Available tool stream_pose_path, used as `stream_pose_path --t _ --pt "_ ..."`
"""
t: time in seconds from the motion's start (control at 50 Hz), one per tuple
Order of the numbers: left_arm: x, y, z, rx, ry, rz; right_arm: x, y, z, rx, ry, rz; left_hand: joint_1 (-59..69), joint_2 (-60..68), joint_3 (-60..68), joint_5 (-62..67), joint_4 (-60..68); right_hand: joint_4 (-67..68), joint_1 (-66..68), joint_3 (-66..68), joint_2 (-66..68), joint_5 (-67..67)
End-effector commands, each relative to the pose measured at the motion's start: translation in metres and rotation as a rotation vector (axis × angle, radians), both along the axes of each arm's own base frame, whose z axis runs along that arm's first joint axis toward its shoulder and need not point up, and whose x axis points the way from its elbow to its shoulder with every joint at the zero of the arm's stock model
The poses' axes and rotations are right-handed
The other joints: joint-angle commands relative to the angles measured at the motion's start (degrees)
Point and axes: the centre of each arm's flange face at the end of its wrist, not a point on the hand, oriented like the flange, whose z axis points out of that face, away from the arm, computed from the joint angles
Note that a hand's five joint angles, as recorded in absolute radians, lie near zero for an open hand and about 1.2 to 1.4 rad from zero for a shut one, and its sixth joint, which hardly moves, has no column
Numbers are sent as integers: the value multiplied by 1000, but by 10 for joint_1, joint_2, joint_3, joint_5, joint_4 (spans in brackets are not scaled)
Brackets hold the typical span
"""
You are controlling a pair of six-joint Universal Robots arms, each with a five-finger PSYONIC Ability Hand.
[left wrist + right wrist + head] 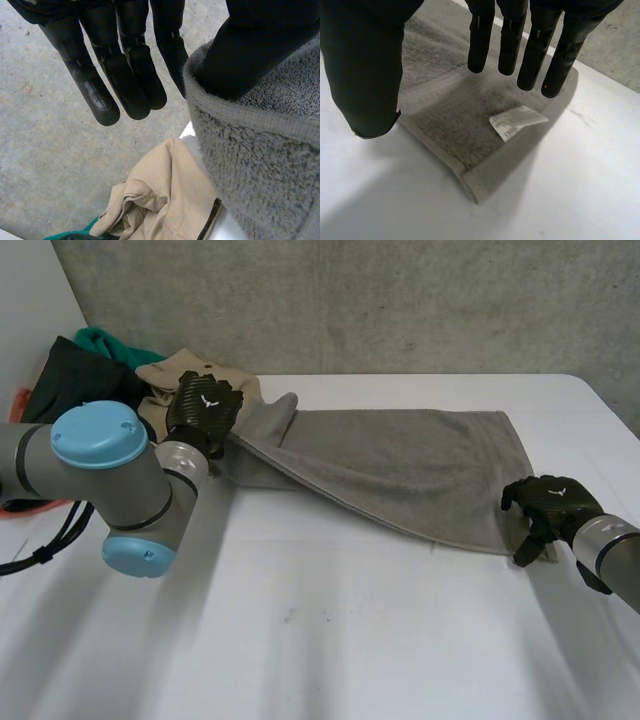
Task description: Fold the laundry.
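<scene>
The grey towel [400, 465] lies stretched over the white table [350, 640] between both hands; the left hand [205, 405] is nearly shut, the towel's end pinched between thumb and index finger; the right hand [550, 505], fingers straight and apart, is above the towel's corner by a white label [517, 121]; a beige garment [165, 200] lies beyond the left fingertips.

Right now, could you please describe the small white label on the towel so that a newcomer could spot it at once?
On the white table a grey towel lies spread, with the right hand at one near corner. On that corner, by the hand's straight fingertips, lies the label: a white printed strip, the only smooth pale patch on the grey terry.
</scene>
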Motion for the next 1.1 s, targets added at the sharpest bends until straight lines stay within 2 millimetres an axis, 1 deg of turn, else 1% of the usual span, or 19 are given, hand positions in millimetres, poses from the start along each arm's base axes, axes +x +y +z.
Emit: stream_pose_path --t 0.02,0.32,0.72,0.8,0.88,0.9,0.92,0.94,0.96,1.0,1.06,1.1 --pt "1 1 -5 12 -6 1 -3 -3 -2 -28 76 15 134 112 115 137 111 90 107 87 85 84" --pt "3 2 -8 24 -10 4 -4 -20 -13 -40 110 24 134 112 115 137 111 161 178 158 156 155" --pt "5 5 -11 36 -13 5 -1 -41 -14 -83 119 29 134 112 115 137 111 189 206 187 184 183" --pt "5 6 -12 41 -14 7 0 -47 -16 -92 117 31 134 112 115 137 111 220 236 217 214 213" --pt "6 7 -12 44 -15 7 1 -49 -19 -92 117 33 134 112 115 137 111 293 310 291 288 287" --pt "6 7 -12 44 -15 7 1 -51 -19 -93 117 33 134 112 115 137 111 392 409 389 387 386" --pt "6 8 -13 47 -15 7 0 -52 -19 -96 117 31 134 112 115 137 111 454 471 452 449 448" --pt "6 8 -14 48 -16 7 1 -52 -19 -98 117 32 134 112 115 137 111 502 519 499 497 496" --pt "6 8 -14 50 -16 7 1 -53 -18 -102 117 32 134 112 115 137 111 520 537 517 515 514" --pt "6 9 -15 53 -16 5 1 -54 -16 -108 116 31 134 112 115 137 111 520 537 517 515 514" --pt "6 11 -16 63 -10 5 -1 -56 -5 -127 108 17 134 112 115 137 111 520 537 517 515 514" --pt "7 13 -17 77 -5 5 -1 -53 12 -160 111 15 134 112 115 137 111 520 537 517 515 514"
